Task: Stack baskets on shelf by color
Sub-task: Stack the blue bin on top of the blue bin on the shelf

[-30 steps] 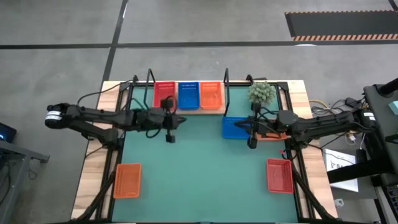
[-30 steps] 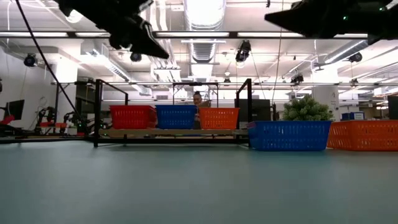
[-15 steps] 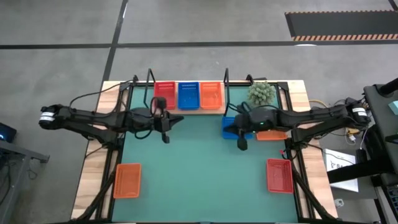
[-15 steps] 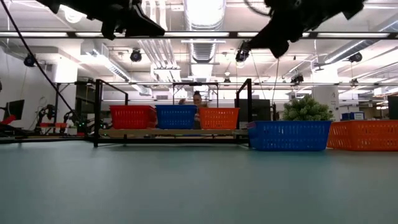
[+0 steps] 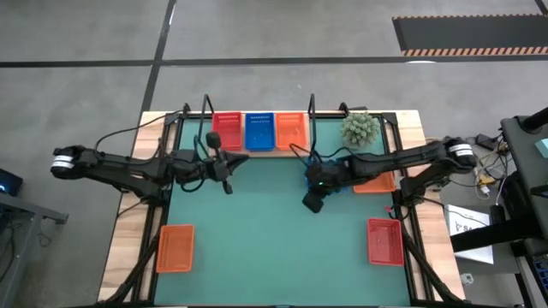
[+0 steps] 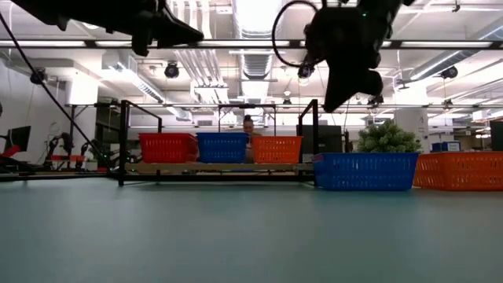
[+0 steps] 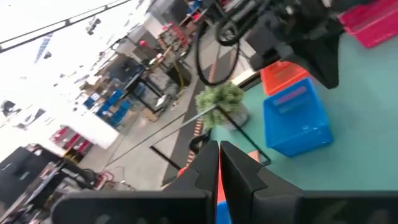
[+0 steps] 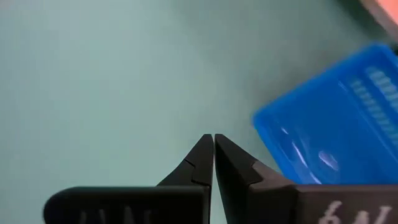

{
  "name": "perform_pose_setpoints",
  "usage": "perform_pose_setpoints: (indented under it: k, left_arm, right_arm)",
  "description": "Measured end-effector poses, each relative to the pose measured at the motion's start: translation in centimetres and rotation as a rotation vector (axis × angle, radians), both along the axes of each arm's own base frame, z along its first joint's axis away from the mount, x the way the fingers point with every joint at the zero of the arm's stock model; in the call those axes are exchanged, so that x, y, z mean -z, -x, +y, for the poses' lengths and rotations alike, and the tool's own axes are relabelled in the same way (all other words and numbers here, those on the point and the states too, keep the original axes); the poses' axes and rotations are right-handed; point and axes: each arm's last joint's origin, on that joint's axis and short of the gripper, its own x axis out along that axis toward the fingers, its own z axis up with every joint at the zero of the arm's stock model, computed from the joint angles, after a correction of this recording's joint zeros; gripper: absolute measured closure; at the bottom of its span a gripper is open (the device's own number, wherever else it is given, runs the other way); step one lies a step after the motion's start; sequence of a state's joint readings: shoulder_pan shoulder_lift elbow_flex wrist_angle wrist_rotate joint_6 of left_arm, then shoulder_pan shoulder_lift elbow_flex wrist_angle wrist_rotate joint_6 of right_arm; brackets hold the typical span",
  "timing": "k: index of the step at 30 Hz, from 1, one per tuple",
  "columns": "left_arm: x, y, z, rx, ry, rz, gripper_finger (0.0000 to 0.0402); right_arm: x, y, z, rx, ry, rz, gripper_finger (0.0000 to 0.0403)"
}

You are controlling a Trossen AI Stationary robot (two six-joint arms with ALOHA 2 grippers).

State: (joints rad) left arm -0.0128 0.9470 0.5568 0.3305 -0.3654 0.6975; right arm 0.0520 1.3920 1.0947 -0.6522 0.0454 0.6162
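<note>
While seen from above, shows the right tool (image 5: 313, 204) swung in over the desk (image 5: 274, 231) past the loose blue basket (image 5: 320, 172), empty, with the left tool (image 5: 228, 185) drawn back from the shelf (image 5: 259, 151). At desk level, finds red, blue and orange baskets (image 6: 222, 147) side by side on the shelf, blue and orange ones beside it. From the left wrist, reveals fingers (image 7: 239, 177) pressed together, nothing between. From the right wrist, gives fingers (image 8: 202, 163) likewise pressed together beside the blue basket's corner. Suggests no grasp yet; four baskets remain off the shelf.
</note>
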Motion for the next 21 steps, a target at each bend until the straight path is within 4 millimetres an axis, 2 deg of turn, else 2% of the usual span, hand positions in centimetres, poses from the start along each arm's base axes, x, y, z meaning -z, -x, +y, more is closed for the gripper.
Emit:
perform_pose_setpoints:
  k: [5, 13, 16, 21]
  left_arm:
    - [-0.8, 0.8, 0.1, -0.026, 0.003, -0.039, 0.0401]
    - [-0.4, 2.1, -0.2, -0.014, 0.079, 0.007, 0.0402]
    - [-0.7, 2.4, -0.5, 0.000, 0.082, -0.012, 0.0402]
    - [-0.3, 2.8, -0.7, 0.016, 0.080, -0.009, 0.0402]
  right_arm:
    - [-0.3, -1.2, 0.6, 0.124, 0.017, 0.173, 0.0394]
    - [-0.1, -3.5, 1.2, 0.200, 0.010, 0.218, 0.0387]
    - [0.2, -4.1, 1.1, 0.211, 0.011, 0.246, 0.0362]
    - [0.5, -4.9, 0.8, 0.262, 0.003, 0.283, 0.0296]
